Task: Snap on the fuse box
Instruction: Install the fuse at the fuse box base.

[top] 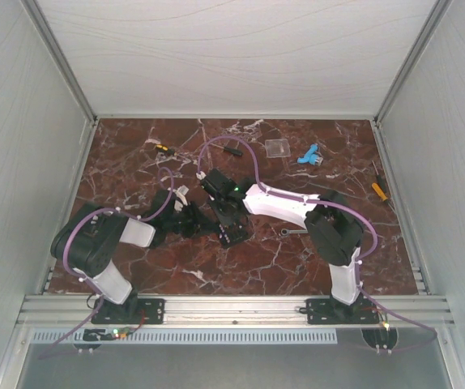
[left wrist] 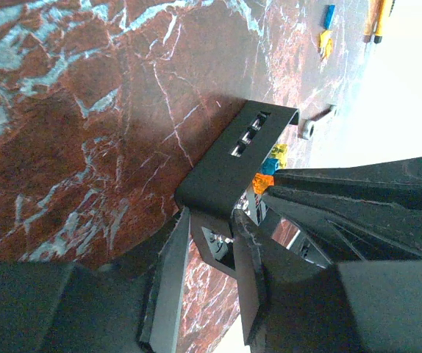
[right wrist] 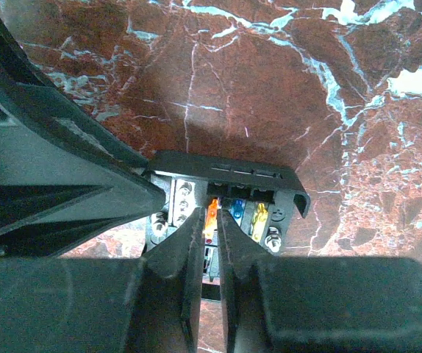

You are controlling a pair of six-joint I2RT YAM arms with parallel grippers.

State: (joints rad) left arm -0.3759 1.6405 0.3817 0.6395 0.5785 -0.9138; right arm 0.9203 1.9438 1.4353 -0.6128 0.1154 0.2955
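Small black square plastic fuse box (top: 234,235) sat near the centre of the red-brown marble tabletop (top: 257,271), coloured fuses exposed. Left gripper (left wrist: 212,220), at the box's 9 o'clock, was clamped on its edge wall. Right gripper (right wrist: 211,228), at 12 o'clock, had its fingers narrowed to a slit, pinching the orange fuse (right wrist: 211,212). Farther off, at 1 o'clock, lay a flat clear plastic square plate (top: 279,147)
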